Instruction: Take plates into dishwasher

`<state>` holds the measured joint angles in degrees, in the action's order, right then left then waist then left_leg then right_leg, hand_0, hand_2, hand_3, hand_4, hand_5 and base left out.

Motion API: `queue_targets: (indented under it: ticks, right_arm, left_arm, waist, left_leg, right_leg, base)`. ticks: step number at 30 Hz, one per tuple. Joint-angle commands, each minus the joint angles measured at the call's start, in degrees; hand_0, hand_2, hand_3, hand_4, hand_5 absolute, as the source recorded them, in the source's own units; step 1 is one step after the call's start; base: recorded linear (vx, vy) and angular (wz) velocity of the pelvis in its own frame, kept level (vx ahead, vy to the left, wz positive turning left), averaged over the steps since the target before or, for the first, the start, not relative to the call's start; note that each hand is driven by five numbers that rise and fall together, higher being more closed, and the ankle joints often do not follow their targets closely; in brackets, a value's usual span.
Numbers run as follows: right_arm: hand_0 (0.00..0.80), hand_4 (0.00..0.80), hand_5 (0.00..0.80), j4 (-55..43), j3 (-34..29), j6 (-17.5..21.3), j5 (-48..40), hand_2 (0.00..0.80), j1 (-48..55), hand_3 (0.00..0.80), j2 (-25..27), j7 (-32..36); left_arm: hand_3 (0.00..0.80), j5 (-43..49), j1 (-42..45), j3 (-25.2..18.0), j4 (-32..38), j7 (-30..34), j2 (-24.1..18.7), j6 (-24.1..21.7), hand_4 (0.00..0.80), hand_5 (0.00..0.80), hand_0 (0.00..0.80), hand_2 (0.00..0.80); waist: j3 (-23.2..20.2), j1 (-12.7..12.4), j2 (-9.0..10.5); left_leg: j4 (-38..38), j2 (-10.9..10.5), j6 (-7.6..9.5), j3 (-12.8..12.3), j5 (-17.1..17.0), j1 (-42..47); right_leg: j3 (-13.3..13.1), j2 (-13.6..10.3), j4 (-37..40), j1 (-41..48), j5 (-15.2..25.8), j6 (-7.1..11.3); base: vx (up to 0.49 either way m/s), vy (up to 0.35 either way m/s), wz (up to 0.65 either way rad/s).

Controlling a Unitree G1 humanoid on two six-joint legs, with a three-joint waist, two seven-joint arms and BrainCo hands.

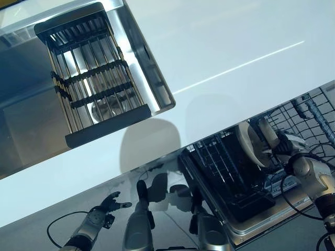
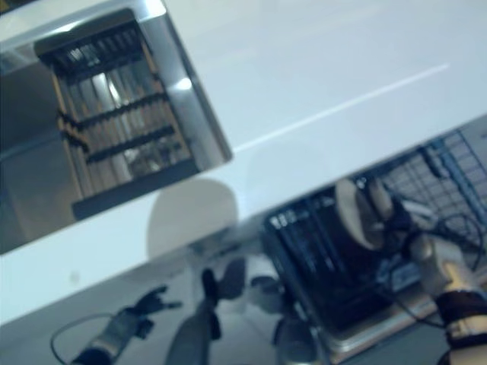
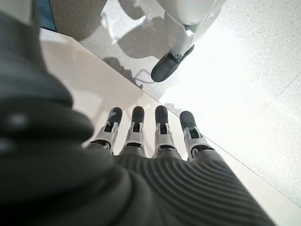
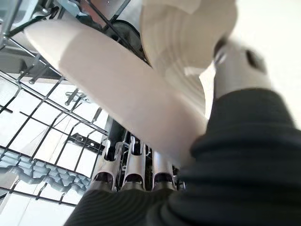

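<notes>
Item: one cream plate (image 1: 250,144), on edge between the thumb and fingers of your right hand (image 1: 293,159), standing in the dishwasher rack (image 1: 314,117), being let go. Your left hand (image 1: 107,205) hangs low, fingers straight, empty. Another cream plate stands beside the first in the dishwasher rack; the sink rack (image 1: 94,78) looks bare.

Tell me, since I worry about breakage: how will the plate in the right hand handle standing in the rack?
The plate looks rigid and glazed, so probably slippery and chip-prone against the wire rack. The right hand is letting it go on edge, so it could tip between tines.
</notes>
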<state>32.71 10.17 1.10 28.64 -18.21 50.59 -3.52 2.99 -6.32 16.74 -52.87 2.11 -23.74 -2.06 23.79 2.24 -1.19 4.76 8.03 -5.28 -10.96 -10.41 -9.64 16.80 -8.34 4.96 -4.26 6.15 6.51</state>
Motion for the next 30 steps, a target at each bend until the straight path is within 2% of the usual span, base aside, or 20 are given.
queue_targets:
  ticks: [1, 11, 18, 27, 30]
  right_arm:
    - [0.0, 0.0, 0.0, -0.7, 1.4, 0.2, -2.1, 0.0, -2.3, 0.0, 2.2, -1.2]
    - [0.0, 0.0, 0.0, -2.7, -0.3, 0.3, -2.8, 0.0, -0.2, 0.0, 1.2, -2.3]
    - [0.0, 0.0, 0.0, -4.7, -3.6, 0.0, -8.3, 0.0, 1.5, 0.0, 0.7, -6.0]
    - [0.0, 0.0, 0.0, -15.5, -14.1, -0.8, -14.6, 0.0, 8.4, 0.0, -1.9, -11.0]
    - [0.0, 0.0, 0.0, -19.2, -17.6, -0.1, -15.9, 0.0, 11.8, 0.0, -2.7, -11.7]
  left_arm:
    - [0.0, -1.3, -2.1, 0.6, -1.5, -0.5, -1.3, -0.8, 0.0, 0.0, 0.0, 0.0]
    - [0.0, -0.6, -1.5, 0.2, -1.7, -0.5, -1.1, -0.7, 0.0, 0.0, 0.0, 0.0]
    - [0.0, -0.3, -0.6, -0.1, -1.8, -0.6, -0.7, -1.0, 0.0, 0.0, 0.0, 0.0]
    - [0.0, 0.0, 1.4, -1.4, -2.4, -1.1, 0.5, -1.8, 0.0, 0.0, 0.0, 0.0]
    - [0.0, 0.4, 1.9, -2.2, -3.0, -1.4, 1.1, -1.7, 0.0, 0.0, 0.0, 0.0]
  waist:
    - [-0.6, -0.2, 1.98]
    - [-1.1, 0.1, 2.47]
    - [-1.6, 0.6, 2.78]
    - [-2.4, 2.5, 3.88]
    - [-2.8, 3.4, 4.52]
  left_leg:
    - [-2.7, 1.0, -0.24, -3.8, 6.4, 3.3]
    - [-2.6, 1.1, 0.0, -4.1, 6.7, 4.0]
    - [-2.7, 1.1, 0.17, -4.3, 7.1, 4.8]
    - [-2.7, 1.4, 0.47, -5.6, 7.7, 6.4]
    - [-2.6, 1.4, 0.67, -6.1, 8.0, 6.9]
  right_leg:
    - [1.0, 2.7, -7.0, -3.7, -5.8, -2.61]
    - [0.7, 3.0, -6.6, -3.2, -5.7, -2.54]
    - [0.3, 3.2, -6.6, -2.5, -5.9, -2.58]
    - [-0.9, 3.4, -6.6, -1.6, -6.0, -2.33]
    - [-1.4, 3.5, -6.6, -1.3, -6.0, -2.28]
  base:
    - [0.0, 0.0, 0.0]
    - [0.0, 0.0, 0.0]
    - [0.001, 0.004, 0.0]
    - [0.01, 0.048, -0.01]
    - [0.012, 0.058, -0.04]
